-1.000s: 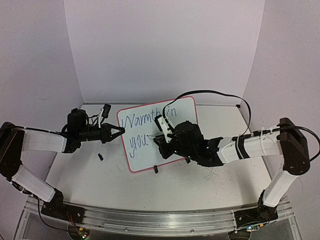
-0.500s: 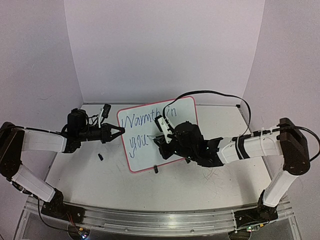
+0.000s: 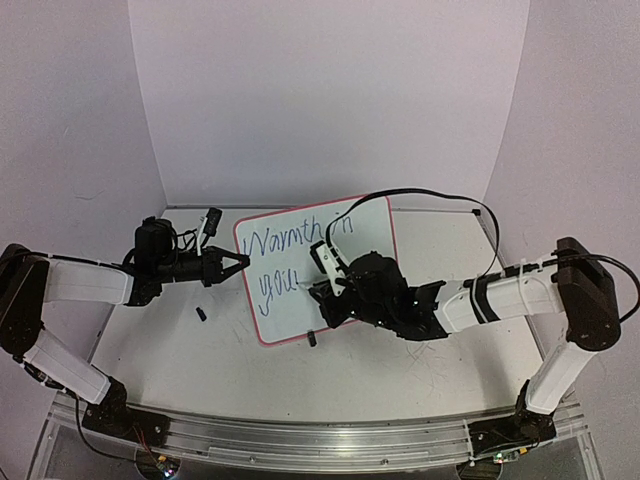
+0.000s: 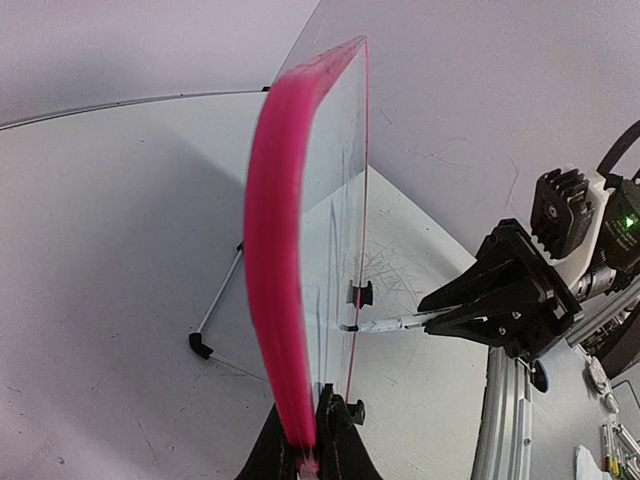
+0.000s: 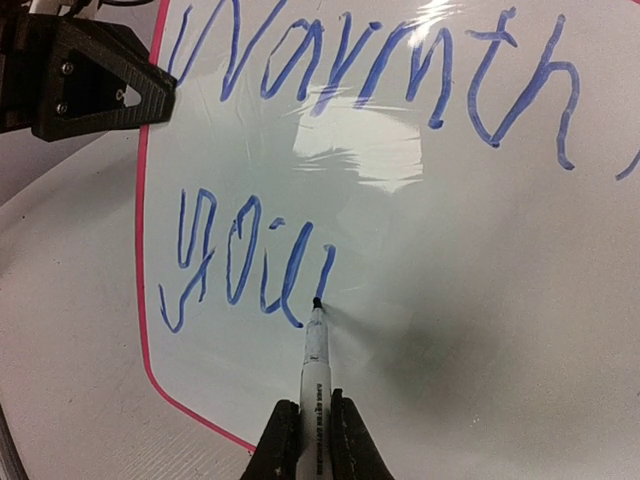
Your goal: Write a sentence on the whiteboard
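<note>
Right hand [image 5: 310, 432] pinches a slim white marker [image 5: 314, 360] against the glossy whiteboard [image 5: 480, 300].

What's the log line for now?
left gripper: shut on whiteboard frame | right gripper: shut on marker | marker tip: on whiteboard, beside "you" | sentence: "Warmth", "you" visible

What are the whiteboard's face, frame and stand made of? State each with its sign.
The whiteboard face: glossy white, probably coated plastic; it mirrors a bright glare patch. Its frame: pink, smooth, likely plastic. Its stand: thin silvery wire, seemingly metal, with a black foot, perhaps rubber.
</note>
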`<action>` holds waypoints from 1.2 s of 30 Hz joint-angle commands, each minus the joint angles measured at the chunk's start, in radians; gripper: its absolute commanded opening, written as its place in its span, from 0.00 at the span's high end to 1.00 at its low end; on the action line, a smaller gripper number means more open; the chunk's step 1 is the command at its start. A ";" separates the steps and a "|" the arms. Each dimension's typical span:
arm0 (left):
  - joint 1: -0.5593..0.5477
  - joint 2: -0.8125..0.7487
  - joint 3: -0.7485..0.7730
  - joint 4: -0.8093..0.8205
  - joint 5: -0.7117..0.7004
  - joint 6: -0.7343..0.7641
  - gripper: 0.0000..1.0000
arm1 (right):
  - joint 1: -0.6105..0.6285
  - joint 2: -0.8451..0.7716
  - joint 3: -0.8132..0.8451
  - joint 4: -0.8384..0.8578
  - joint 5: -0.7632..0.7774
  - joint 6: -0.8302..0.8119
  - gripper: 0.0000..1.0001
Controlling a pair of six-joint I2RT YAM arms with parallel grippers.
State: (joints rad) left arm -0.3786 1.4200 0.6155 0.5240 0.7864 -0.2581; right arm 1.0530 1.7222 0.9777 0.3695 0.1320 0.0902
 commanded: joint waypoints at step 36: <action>0.001 -0.014 0.015 -0.031 -0.058 0.079 1.00 | -0.020 0.014 0.073 0.012 0.084 -0.006 1.00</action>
State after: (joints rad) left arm -0.3786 1.4200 0.6152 0.5240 0.7860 -0.2581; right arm 1.0523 1.7222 1.0095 0.3600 0.1646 0.0936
